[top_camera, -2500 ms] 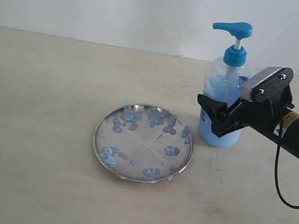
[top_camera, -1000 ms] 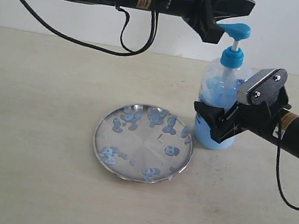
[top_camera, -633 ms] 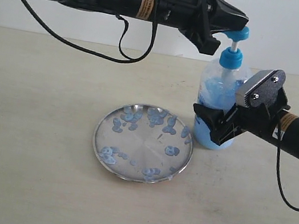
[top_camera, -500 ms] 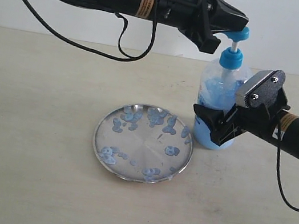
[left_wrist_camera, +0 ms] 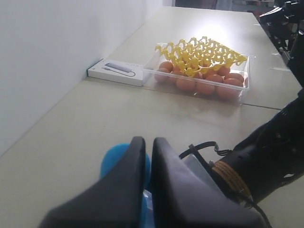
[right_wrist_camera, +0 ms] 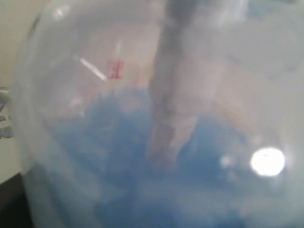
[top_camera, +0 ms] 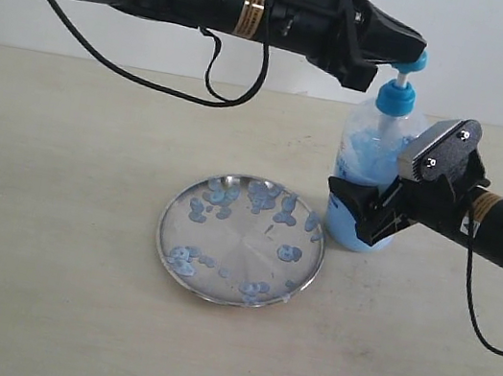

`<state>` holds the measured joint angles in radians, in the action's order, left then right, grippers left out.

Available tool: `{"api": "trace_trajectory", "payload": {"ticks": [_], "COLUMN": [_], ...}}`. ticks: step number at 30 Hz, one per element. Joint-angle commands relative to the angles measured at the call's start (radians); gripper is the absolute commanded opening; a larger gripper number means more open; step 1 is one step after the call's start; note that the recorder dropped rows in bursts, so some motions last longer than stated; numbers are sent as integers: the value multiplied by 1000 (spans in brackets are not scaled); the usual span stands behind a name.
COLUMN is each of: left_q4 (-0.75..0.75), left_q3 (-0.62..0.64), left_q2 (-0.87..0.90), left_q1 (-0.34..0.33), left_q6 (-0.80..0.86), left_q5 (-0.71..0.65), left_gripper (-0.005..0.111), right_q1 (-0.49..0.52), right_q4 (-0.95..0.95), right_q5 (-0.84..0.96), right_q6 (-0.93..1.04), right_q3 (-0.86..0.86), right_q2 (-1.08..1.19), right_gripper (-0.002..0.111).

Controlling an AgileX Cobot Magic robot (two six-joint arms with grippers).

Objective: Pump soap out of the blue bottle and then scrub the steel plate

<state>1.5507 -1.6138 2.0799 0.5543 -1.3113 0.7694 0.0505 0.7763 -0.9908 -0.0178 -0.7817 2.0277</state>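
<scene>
Closed left claw (top_camera: 410, 51) is pressing the pump (top_camera: 413, 63) of the blue bottle (top_camera: 361, 173), right claw (top_camera: 365, 214) is clamping its body; steel plate (top_camera: 233, 246) at 8 o'clock, dotted with soap (top_camera: 290, 252), is awaiting scrubbing.

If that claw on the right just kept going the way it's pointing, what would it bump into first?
The blue bottle. The right gripper has its jaws around the bottle's lower part, so it would press straight into it.

One blue bottle (top_camera: 371, 175) and one steel plate (top_camera: 236, 246) beside it. Two end effectors: left end effector (top_camera: 410, 50), right end effector (top_camera: 364, 213). Over a dozen soap blobs (top_camera: 290, 252). One egg tray (left_wrist_camera: 246, 80), one white box (left_wrist_camera: 118, 72).
</scene>
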Motion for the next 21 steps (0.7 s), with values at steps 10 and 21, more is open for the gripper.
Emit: {"api": "trace_trajectory", "payload": {"ticks": [10, 21], "left_q4": [-134, -5], "left_q3": [-27, 91], "left_q2": [-15, -218], "left_q1": [3, -6], "left_q6": [144, -5], "left_q5": [8, -45], "left_gripper": [4, 4], "right_q1": [-2, -2], "right_q4": [35, -100], "right_q5": [29, 20], "right_q6": [29, 24], "right_q3": [12, 12], "right_q2": [18, 18], "right_gripper": [0, 29]}}
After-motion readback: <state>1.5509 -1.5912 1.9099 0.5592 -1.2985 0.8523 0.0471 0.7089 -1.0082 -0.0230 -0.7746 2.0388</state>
